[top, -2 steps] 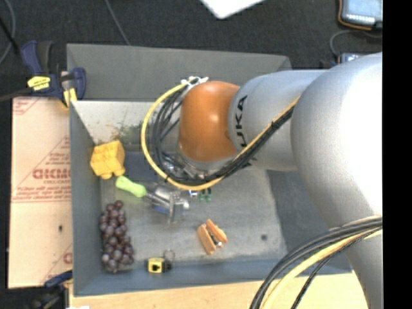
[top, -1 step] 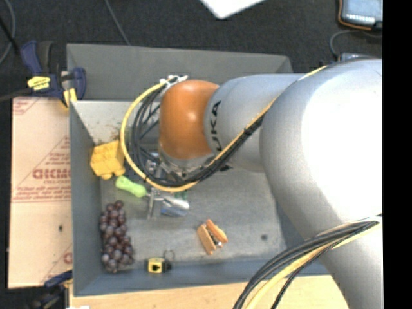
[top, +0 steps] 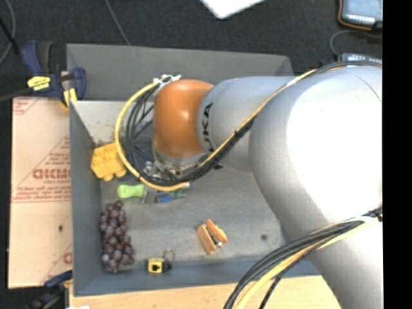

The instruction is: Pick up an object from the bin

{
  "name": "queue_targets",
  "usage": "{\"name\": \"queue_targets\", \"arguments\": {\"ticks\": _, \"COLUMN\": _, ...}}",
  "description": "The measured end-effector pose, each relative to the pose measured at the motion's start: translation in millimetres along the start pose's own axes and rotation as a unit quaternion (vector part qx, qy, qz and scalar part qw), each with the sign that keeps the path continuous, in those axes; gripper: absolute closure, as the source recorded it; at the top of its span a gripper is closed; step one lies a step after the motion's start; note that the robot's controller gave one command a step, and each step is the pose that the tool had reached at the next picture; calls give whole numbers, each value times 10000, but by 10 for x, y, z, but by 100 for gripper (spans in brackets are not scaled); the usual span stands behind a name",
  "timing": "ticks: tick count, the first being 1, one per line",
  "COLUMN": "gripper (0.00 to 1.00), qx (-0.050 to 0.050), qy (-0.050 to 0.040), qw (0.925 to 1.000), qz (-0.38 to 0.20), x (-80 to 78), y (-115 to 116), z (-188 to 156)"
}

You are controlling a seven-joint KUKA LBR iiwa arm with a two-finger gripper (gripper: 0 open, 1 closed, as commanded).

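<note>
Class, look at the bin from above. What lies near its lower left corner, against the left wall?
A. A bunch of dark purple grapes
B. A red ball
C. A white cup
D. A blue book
A: a dark purple bunch of grapes lies along the left wall of the bin near that corner, below the yellow thing.

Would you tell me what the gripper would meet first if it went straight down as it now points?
Probably the small green piece or the blue piece beside it, lying on the bin floor under the gripper. The arm's orange cover hides the tip, so I cannot say which.
</note>
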State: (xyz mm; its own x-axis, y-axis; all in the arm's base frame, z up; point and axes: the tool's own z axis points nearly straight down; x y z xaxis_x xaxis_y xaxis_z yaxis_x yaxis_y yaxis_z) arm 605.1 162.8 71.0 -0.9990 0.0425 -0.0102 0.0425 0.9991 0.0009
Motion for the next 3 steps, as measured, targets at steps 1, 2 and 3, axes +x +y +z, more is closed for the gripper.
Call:
{"name": "queue_targets", "arguments": {"ticks": 1, "gripper": 100, "qx": 0, "qy": 0, "qw": 10000, "qz": 0, "x": 0, "y": 0, "z": 0}}
{"name": "queue_targets", "arguments": {"ticks": 2, "gripper": 100, "qx": -1, "qy": -2, "qw": 10000, "qz": 1, "x": 0, "y": -1, "z": -7}}
{"name": "queue_targets", "arguments": {"ticks": 3, "gripper": 100, "qx": 7, "qy": 20, "qw": 10000, "qz": 0, "x": 14, "y": -7, "z": -70}}
